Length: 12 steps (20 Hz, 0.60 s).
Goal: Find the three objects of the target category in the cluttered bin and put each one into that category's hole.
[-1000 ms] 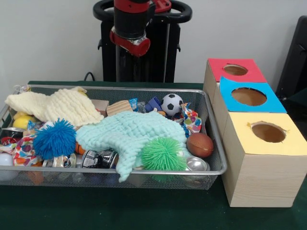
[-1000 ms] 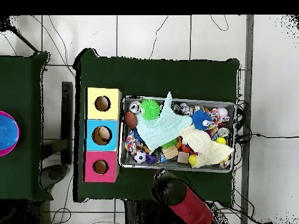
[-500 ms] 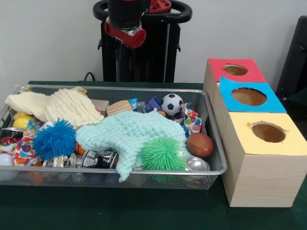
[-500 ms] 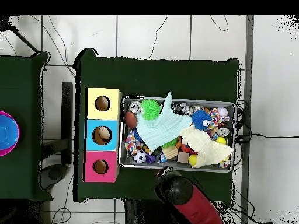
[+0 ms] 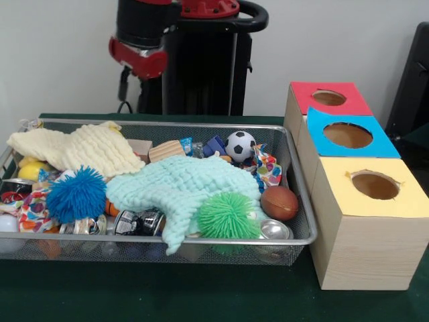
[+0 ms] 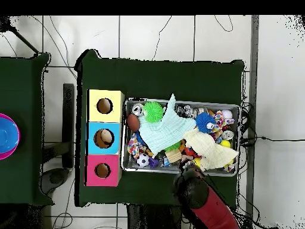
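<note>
Green-clothed bench (image 5: 201,302) is carrying a wire mesh bin (image 5: 154,239) w/ three wooden boxes just beside it, front view. Nearest box is showing a yellow top w/ hole (image 5: 375,184), then blue hole (image 5: 348,135), then red hole (image 5: 329,98) farthest. At the bin's near rim a green spiky ball (image 5: 228,217) is sitting beside a silver can (image 5: 273,230) standing upright, end facing up. A brown mini football (image 5: 279,202) is lying w/ its long axis roughly across the bin. A mint cloth (image 5: 181,188) is draping over the middle, a blue spiky ball (image 5: 76,195) beside it. Farther back: cream cloth (image 5: 77,149), soccer ball (image 5: 239,145) near the far rim. Beyond that rim the red-and-black gripper (image 5: 139,60) is hanging above bin level, touching nothing; can't tell how far the jaws are open, nothing seen in them.
</note>
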Available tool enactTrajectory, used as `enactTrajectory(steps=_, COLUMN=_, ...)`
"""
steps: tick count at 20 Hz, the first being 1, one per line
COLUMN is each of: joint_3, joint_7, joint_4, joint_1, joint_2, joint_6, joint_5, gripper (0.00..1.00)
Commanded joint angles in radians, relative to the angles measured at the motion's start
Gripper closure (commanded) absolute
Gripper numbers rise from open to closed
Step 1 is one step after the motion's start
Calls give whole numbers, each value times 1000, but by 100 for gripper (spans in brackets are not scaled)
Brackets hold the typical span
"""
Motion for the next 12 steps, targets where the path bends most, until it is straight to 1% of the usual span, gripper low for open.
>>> enactTrajectory(steps=1, joint_3=181, joint_7=356, joint_4=-61, joint_1=-53, joint_2=137, joint_6=-355, joint_5=-102, gripper=0)
enactTrajectory(steps=3, joint_3=185, joint_7=359, joint_4=-67, joint_1=-50, joint_2=153, joint_6=-377, joint_5=-90, gripper=0)
enactTrajectory(steps=6, joint_3=207, joint_7=367, joint_4=-74, joint_1=-62, joint_2=163, joint_6=-368, joint_5=-66, gripper=0)
enactTrajectory(steps=12, joint_3=209, joint_7=380, joint_4=-89, joint_1=-41, joint_2=171, joint_6=-349, joint_5=-20, gripper=0)
